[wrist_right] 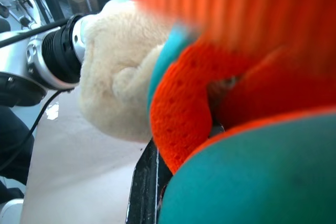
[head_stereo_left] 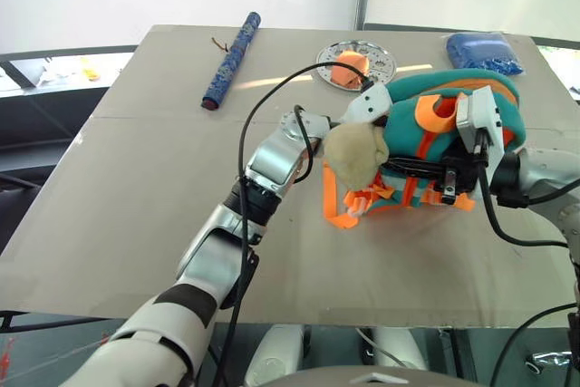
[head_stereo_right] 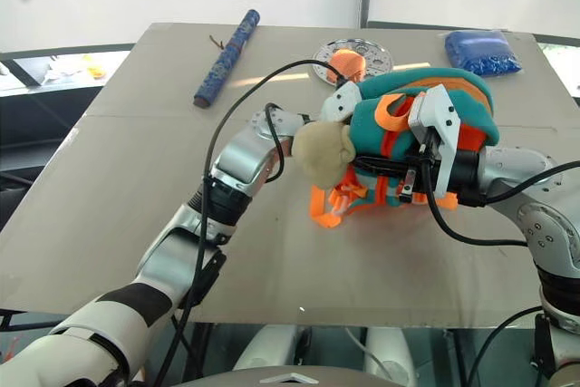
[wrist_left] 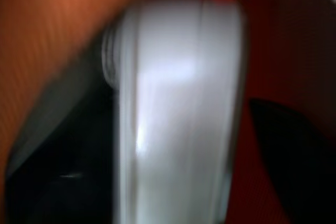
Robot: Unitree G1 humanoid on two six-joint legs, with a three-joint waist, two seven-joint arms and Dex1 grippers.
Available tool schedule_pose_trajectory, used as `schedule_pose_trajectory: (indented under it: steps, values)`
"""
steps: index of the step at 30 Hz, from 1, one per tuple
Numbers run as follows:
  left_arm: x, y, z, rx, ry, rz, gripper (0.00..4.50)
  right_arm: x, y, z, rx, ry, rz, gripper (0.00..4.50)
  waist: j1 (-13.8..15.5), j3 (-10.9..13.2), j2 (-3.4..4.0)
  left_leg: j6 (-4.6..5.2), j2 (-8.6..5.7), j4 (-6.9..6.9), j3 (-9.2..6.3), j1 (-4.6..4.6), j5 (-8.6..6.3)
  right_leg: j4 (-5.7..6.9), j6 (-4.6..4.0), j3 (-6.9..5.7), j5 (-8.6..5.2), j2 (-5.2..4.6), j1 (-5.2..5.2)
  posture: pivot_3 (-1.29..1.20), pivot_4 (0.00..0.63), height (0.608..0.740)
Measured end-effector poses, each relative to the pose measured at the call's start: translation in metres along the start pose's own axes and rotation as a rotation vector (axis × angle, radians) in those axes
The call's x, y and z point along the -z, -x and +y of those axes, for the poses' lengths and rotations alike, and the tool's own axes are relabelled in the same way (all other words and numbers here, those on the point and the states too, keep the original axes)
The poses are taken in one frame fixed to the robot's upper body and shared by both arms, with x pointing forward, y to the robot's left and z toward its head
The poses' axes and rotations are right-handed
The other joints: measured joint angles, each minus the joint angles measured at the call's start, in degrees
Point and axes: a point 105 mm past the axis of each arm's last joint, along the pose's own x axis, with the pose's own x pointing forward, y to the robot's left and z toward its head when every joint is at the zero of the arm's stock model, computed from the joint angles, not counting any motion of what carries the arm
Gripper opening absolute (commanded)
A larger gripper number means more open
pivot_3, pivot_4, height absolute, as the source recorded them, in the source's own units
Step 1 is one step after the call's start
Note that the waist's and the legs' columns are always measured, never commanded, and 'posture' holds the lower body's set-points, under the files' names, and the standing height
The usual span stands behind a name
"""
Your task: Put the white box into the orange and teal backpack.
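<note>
Orange fabric closes around the white box (wrist_left: 178, 119) in the left wrist view, so the case sits at or just inside the mouth of the orange and teal backpack (head_stereo_left: 453, 97), which lies on its side on the table (head_stereo_left: 136, 178); your left gripper (head_stereo_left: 361, 108) reaches into that opening from behind the plush toy (head_stereo_left: 355, 153), and I cannot tell from these views whether it grips the box or has let it go; your right gripper (head_stereo_left: 449, 183) is clamped tight on the backpack's strapping and props the bag up

To finish the insertion well, I judge you should hold the right arm steady so the mouth stays wide; push the box deep along its length before you release, so it cannot slide out; draw the left arm back straight, clear of the toy and the loose webbing

Count: one white box; one backpack; one plush toy; one silver plate (head_stereo_left: 376, 56); one blue pouch (head_stereo_left: 485, 52); one dark blue roll (head_stereo_left: 231, 59); two grippers
</note>
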Motion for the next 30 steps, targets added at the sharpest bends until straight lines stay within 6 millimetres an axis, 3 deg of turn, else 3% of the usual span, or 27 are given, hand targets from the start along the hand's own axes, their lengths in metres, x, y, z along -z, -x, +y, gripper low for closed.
schedule_pose_trajectory:
  steps: [5,9,12,18,21,24,28,30]
  values:
    - [-0.016,0.076,-0.002,0.078,0.167,-0.073,4.48,0.011,0.006,-0.013,0.085,-0.001,0.038,0.00,-2.28,0.02,0.04,-0.01,0.04,-0.19,-0.07,-0.03,0.00,0.04,0.00,0.12,-0.01,0.08,-0.25,0.00,0.150,0.733]
    - [-0.021,0.119,-0.007,0.092,0.273,-0.137,4.48,0.015,0.007,-0.020,0.123,0.002,0.050,0.00,-2.33,0.02,0.04,-0.01,0.02,-0.11,-0.06,-0.03,0.00,0.03,0.00,0.14,0.00,0.02,-0.21,0.00,0.150,0.733]
    - [-0.023,0.136,-0.008,0.071,0.349,-0.200,4.48,0.018,0.007,-0.025,0.141,0.001,0.053,0.00,-1.95,0.02,0.04,-0.01,0.03,-0.04,-0.16,0.02,0.00,0.03,0.00,0.09,0.00,0.02,-0.08,0.00,0.150,0.733]
    - [-0.026,0.160,-0.036,0.079,0.405,-0.269,4.48,0.022,0.001,-0.028,0.140,0.002,0.051,0.00,-1.33,0.03,0.04,-0.02,0.07,-0.09,-0.15,0.08,0.00,0.04,0.00,0.11,0.00,0.01,-0.07,0.00,0.150,0.733]
    - [-0.031,0.168,-0.044,0.089,0.427,-0.285,4.48,0.022,0.000,-0.033,0.147,0.002,0.047,0.00,-1.13,0.02,0.04,-0.02,0.06,-0.05,-0.16,0.10,0.00,0.05,0.00,0.10,0.00,0.01,-0.03,0.00,0.150,0.733]
    - [-0.034,0.163,-0.048,0.069,0.401,-0.276,4.48,0.022,-0.001,-0.034,0.143,0.005,0.044,0.00,-0.96,0.02,0.03,-0.02,0.05,-0.03,-0.17,0.15,0.00,0.04,-0.01,0.10,0.00,-0.01,0.04,0.00,0.150,0.733]
    - [-0.027,0.120,-0.058,0.070,0.377,-0.201,4.48,0.015,-0.009,-0.033,0.122,0.017,0.032,0.00,-1.03,0.02,0.03,-0.02,0.04,-0.03,-0.14,0.14,0.00,0.04,-0.01,0.14,0.00,-0.04,0.03,0.00,0.150,0.733]
    - [-0.019,0.109,-0.059,0.049,0.386,-0.159,4.48,0.014,-0.011,-0.033,0.119,0.015,0.031,0.00,-1.21,0.02,0.03,-0.03,0.04,-0.09,-0.12,0.15,0.00,0.04,-0.01,0.15,0.00,-0.02,-0.01,0.00,0.150,0.733]
